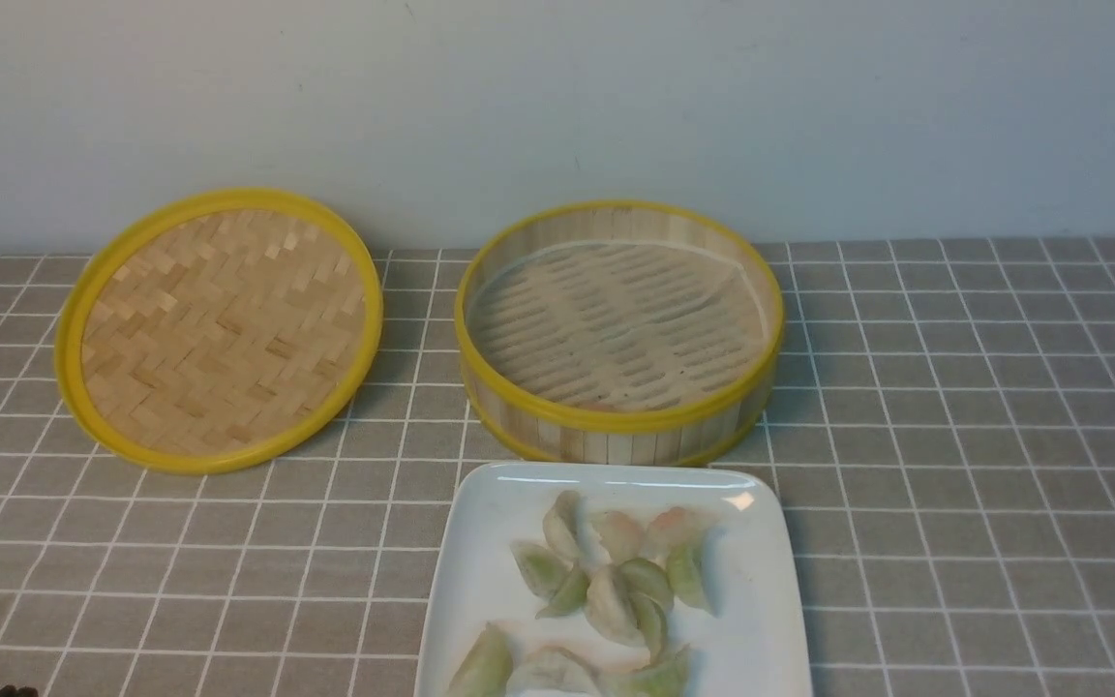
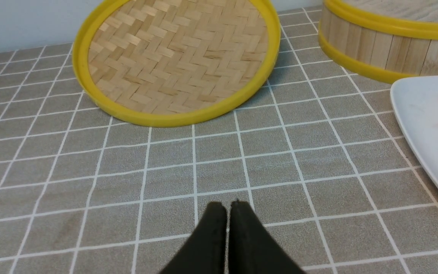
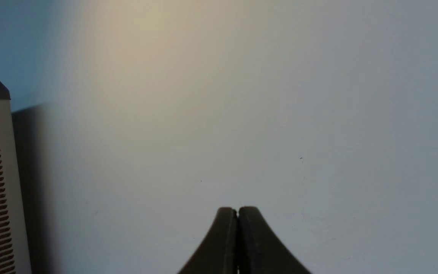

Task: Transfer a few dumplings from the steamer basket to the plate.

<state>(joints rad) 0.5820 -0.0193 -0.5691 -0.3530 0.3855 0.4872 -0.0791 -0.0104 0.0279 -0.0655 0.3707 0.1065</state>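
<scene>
While both grippers (left, right) sit pinched together w/ nothing held, dumplings fill the plate.

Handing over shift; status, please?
Both pincers shut, empty: left, right. Dumplings on plate; steamer empty. Nothing in the way.

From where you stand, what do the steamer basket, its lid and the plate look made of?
Steamer basket: pale bamboo slats, matte, with glossy yellow rims, perhaps plastic.
Lid: herringbone-woven bamboo strips.
Plate: glossy white, ceramic or melamine, showing bright reflections.
</scene>
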